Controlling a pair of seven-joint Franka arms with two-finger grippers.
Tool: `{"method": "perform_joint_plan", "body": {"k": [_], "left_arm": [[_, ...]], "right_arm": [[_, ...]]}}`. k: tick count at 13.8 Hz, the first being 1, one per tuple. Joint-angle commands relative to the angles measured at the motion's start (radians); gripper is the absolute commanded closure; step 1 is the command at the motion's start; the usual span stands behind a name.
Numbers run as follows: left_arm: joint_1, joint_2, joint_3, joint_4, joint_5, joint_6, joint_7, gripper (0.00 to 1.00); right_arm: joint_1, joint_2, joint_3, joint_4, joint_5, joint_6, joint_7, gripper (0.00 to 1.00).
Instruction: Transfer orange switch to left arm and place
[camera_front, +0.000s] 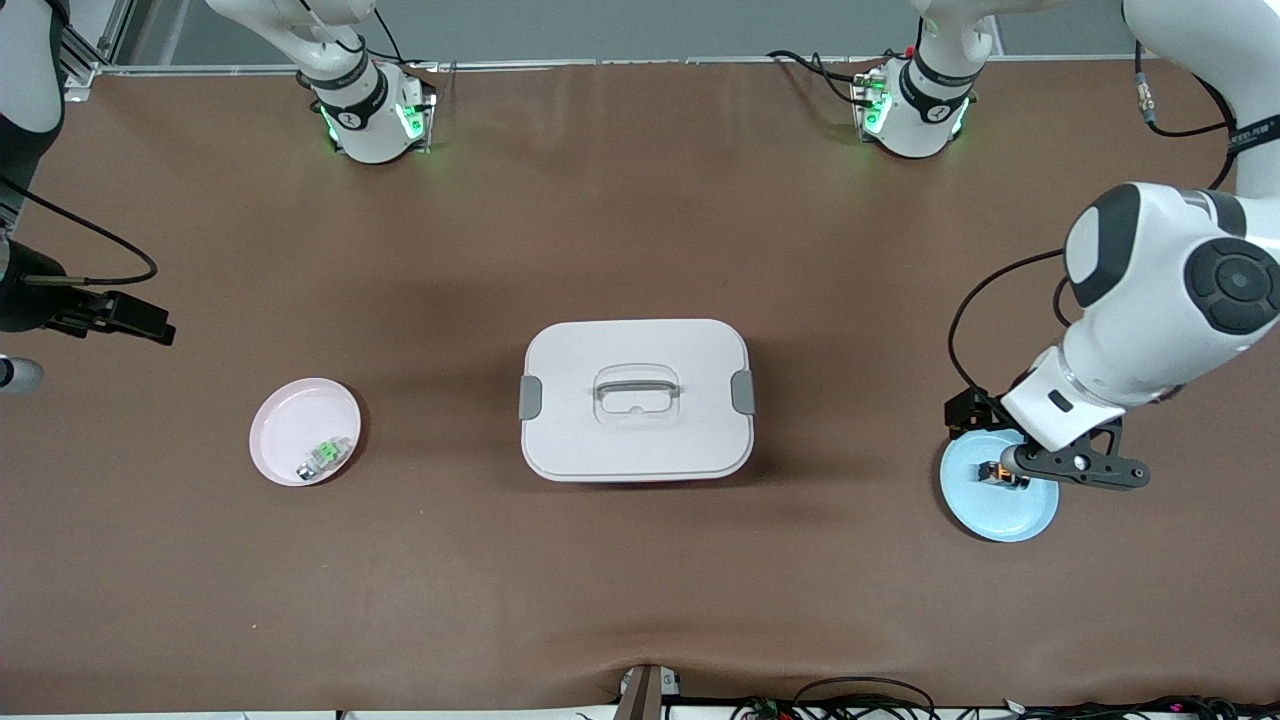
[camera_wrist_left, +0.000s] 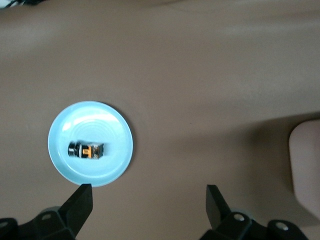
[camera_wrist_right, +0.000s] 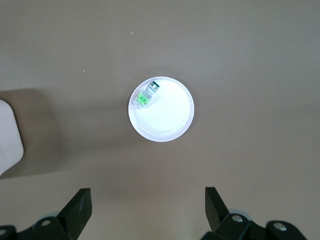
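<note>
Front view, blocky orange switch (camera_front: 1003, 474) on round blue plate (camera_front: 985, 515), rounded white box (camera_front: 636, 398) mid-table, L gripper (camera_wrist_left: 149, 200) & R gripper (camera_wrist_right: 148, 200) spread.

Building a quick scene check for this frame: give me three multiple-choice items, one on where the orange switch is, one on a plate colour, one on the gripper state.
1. Where does the orange switch lie?
A. on the box lid
B. on the blue plate
C. on the bare table

2. What colour is the plate holding the green part?
A. pink
B. yellow
C. black

3. How do the left gripper's fingers stand?
A. shut on the switch
B. shut on nothing
C. open, holding nothing

Key:
1 B: the switch sits on the blue plate at the left arm's end of the table.
2 A: the front view shows a pink plate at the right arm's end, beside the box.
3 C: the left wrist view shows both fingers spread with nothing between them, up over the table beside the blue plate.
</note>
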Motion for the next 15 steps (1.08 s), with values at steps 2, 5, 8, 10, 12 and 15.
{"method": "perform_joint_plan", "body": {"k": [2, 5, 8, 10, 12, 15], "left_arm": [[-0.001, -0.064, -0.003, -0.004, 0.018, -0.067, -0.14, 0.0], [0.001, -0.105, -0.007, 0.031, 0.003, -0.183, -0.215, 0.0], [0.001, -0.108, -0.024, 0.084, 0.014, -0.289, -0.289, 0.0], [0.007, -0.169, -0.014, 0.069, 0.015, -0.299, -0.276, 0.0], [0.016, -0.214, 0.023, 0.058, 0.015, -0.312, -0.263, 0.0], [0.014, -0.263, 0.055, 0.015, 0.006, -0.338, -0.208, 0.0]], "right_arm": [[-0.028, -0.08, 0.001, -0.099, 0.044, 0.053, 0.004, 0.0], [-0.022, -0.117, -0.012, -0.154, 0.052, 0.086, 0.004, 0.0], [-0.017, -0.15, -0.028, -0.197, 0.052, 0.11, 0.004, 0.0], [-0.01, -0.192, -0.029, -0.261, 0.052, 0.15, 0.004, 0.0], [0.015, -0.224, -0.051, -0.312, 0.052, 0.176, 0.009, 0.0], [0.016, -0.224, -0.055, -0.312, 0.052, 0.178, 0.012, 0.0]]}}
